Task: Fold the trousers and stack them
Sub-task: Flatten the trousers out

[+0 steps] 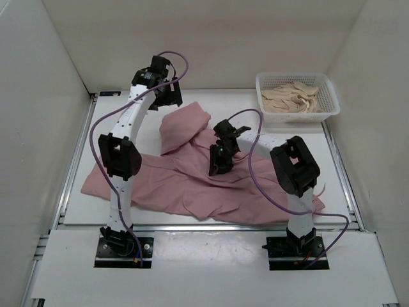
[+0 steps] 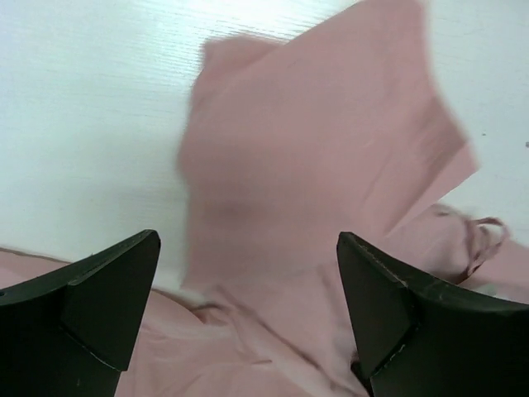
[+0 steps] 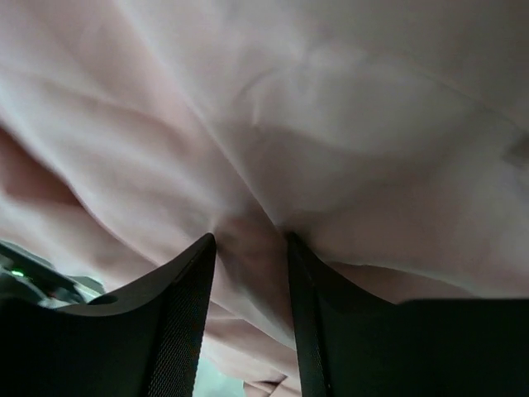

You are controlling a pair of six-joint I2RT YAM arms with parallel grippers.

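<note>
1. The white table [image 1: 268, 128] spreads in front of my two bases, with pale walls around it.
2. The trousers [image 1: 185, 188] lie rumpled across the middle of the table. They reach from behind my left arm's lower link over to my right arm's base. One dusty-pink leg end [image 1: 182, 125] points toward the far side and lies on top of the rest of the cloth.
3. My left arm [image 1: 124, 153] arches up and back over the table's left part. My right arm [image 1: 291, 166] bends in low toward the centre.
4. A white basket [image 1: 300, 116] sits in the far right corner, well apart from the trousers. It holds pale beige pieces [image 1: 291, 97] that I cannot identify.
5. My left gripper [image 2: 248, 240] hangs above that far leg end with its fingers spread wide and nothing between them. The pink cloth [image 2: 306, 165] below it looks blurred.
6. My right gripper [image 3: 250, 240] points down into the middle of the trousers. Its fingers are opening at a raised ridge of the pink fabric [image 3: 331, 124], and creases fan out from that spot.
</note>
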